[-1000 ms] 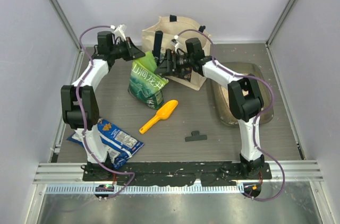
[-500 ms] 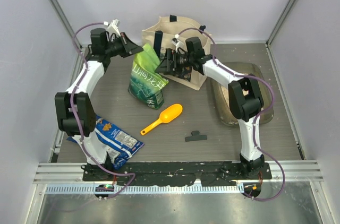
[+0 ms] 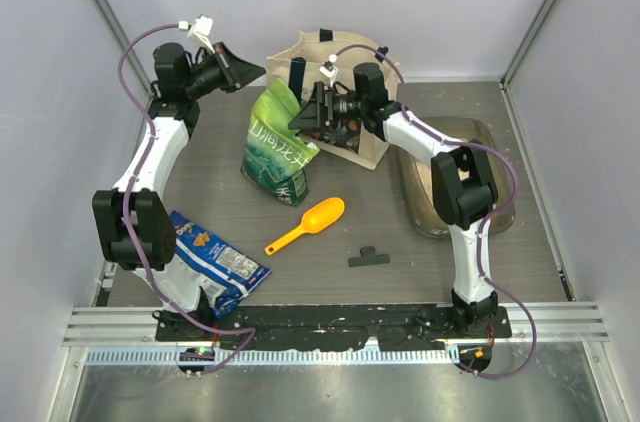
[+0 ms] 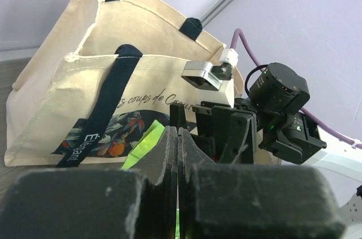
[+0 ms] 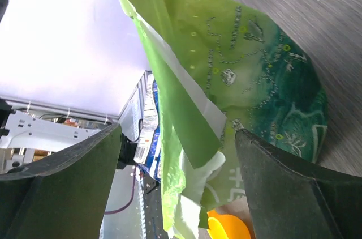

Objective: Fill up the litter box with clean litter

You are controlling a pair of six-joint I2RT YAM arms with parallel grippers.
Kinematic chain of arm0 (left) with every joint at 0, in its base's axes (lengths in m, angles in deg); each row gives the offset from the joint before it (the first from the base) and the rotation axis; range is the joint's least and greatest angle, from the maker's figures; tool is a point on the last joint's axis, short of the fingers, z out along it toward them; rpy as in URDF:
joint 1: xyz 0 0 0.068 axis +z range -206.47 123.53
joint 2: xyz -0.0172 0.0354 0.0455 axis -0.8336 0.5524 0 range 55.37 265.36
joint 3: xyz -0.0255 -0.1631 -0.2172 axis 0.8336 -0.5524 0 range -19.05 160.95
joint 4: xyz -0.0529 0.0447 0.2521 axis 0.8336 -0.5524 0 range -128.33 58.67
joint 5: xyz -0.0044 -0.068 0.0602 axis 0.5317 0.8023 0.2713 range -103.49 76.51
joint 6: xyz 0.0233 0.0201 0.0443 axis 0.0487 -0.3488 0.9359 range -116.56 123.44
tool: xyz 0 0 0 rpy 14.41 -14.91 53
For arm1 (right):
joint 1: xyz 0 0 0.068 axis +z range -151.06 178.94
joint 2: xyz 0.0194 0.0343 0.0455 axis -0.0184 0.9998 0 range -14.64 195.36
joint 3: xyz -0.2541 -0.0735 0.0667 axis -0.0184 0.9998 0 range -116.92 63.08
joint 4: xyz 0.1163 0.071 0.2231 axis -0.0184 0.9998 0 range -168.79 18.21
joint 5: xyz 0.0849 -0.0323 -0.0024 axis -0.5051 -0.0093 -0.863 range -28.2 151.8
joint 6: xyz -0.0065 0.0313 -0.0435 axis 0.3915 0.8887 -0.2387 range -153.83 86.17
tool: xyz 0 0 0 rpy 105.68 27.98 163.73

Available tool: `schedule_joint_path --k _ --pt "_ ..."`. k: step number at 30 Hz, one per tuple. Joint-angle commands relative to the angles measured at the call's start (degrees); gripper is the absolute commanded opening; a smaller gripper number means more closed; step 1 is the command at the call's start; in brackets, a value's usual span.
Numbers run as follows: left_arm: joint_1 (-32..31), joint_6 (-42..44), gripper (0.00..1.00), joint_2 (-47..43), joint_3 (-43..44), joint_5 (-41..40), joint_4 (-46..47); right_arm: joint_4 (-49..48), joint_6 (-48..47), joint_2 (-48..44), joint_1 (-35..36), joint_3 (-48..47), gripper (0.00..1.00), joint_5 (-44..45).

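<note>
The litter box (image 3: 497,204), a translucent grey-brown tray, lies on the table at the right. No loose litter shows clearly. A green-and-white pouch (image 3: 278,147) stands at centre left, its top open. My right gripper (image 3: 298,120) is open, its fingers wide apart on either side of the pouch's upper part (image 5: 226,69), and it is not closed on the pouch. My left gripper (image 3: 250,72) is shut and empty, raised up and to the left of the pouch. In the left wrist view, the left gripper (image 4: 178,131) faces the right wrist and a sliver of the pouch (image 4: 144,140).
A cream tote bag (image 3: 340,54) stands behind the pouch. An orange scoop (image 3: 308,222) and a black clip (image 3: 368,257) lie mid-table. A blue snack bag (image 3: 215,260) lies at the front left. Walls close in the table at the back and on both sides.
My left gripper has drawn back up and to the left, away from the pouch top. The pouch top now stands higher. The scoop has shifted slightly. The right gripper stays at the pouch.
</note>
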Motion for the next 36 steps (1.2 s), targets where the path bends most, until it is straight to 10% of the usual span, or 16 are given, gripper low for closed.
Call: schedule_joint_path --k 1,8,11,12,17,24,36 --pt "1.71 0.84 0.00 -2.92 -0.46 2.24 2.43 -6.87 3.27 1.12 1.11 -1.76 0.85 -4.79" --pt "6.28 23.04 0.47 -9.95 -6.50 0.15 -14.69 1.47 -4.63 2.79 2.43 -6.76 0.77 3.55" --pt "6.37 28.79 0.56 -12.15 -11.68 -12.30 -18.05 7.71 -11.31 3.23 3.31 -12.81 0.53 6.10" --pt "6.29 28.70 0.56 -12.07 -12.66 -15.65 -17.96 10.68 -14.72 3.31 3.40 -14.23 0.35 6.98" --pt "5.67 28.17 0.52 -6.03 -15.32 -25.26 -16.29 19.92 -26.60 2.17 4.28 -22.13 0.03 10.32" --pt "5.14 21.78 0.26 2.27 -14.33 -27.29 -19.64 29.60 -36.37 3.23 4.54 -30.41 0.01 11.73" --pt "-7.67 15.34 0.20 -1.78 -26.29 -23.68 -13.74 35.58 -45.51 7.45 6.92 -40.34 0.01 13.58"
